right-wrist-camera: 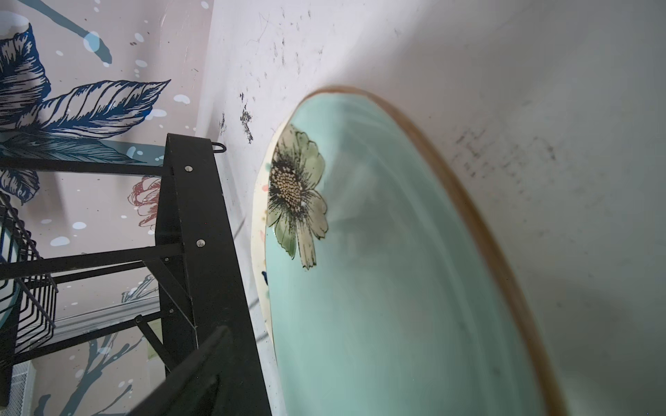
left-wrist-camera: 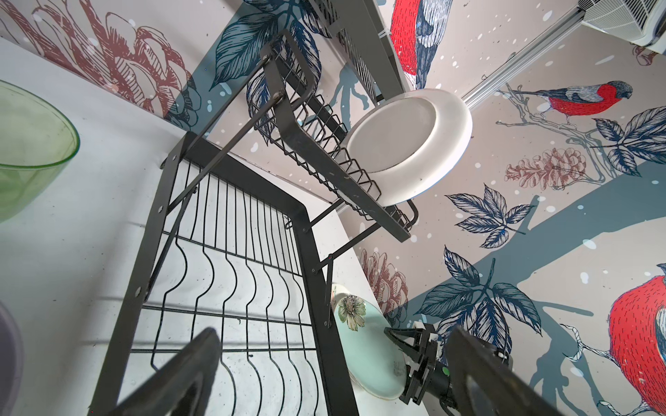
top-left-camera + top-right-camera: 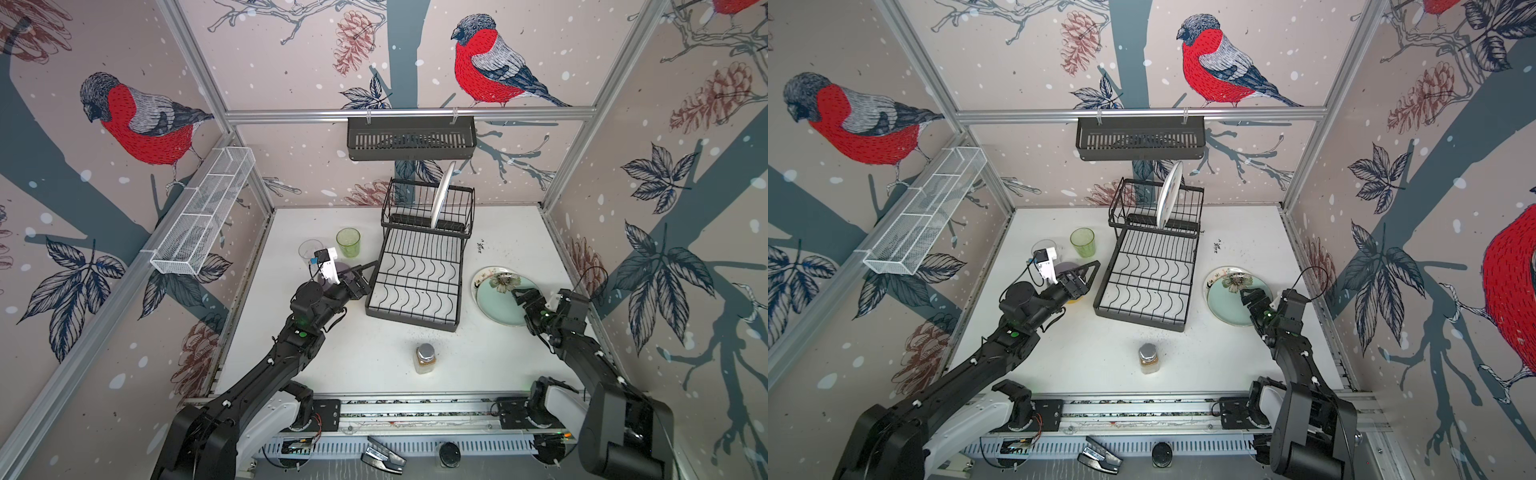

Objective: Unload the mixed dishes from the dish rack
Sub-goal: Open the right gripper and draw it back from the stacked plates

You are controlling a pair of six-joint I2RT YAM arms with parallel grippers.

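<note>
The black dish rack (image 3: 415,282) (image 3: 1148,282) stands mid-table, and one white plate (image 3: 442,195) (image 2: 407,144) stands on edge in its raised tier. To its right a pale green plate (image 3: 496,303) (image 1: 396,270) lies flat on a patterned white plate (image 3: 486,274). My right gripper (image 3: 519,295) (image 2: 400,360) is open at the green plate's near rim. My left gripper (image 3: 365,276) (image 3: 1088,278) is open and empty at the rack's left edge, above a lilac bowl (image 3: 1065,268) and a yellow bowl (image 3: 1075,298). A green tumbler (image 3: 348,242) and a clear tumbler (image 3: 309,249) stand behind them.
A silver-capped jar of brown powder (image 3: 424,357) stands in front of the rack. A long black slotted basket (image 3: 411,137) hangs on the back rail. A white mesh tray (image 3: 203,216) hangs on the left rail. The rack's lower tier holds nothing.
</note>
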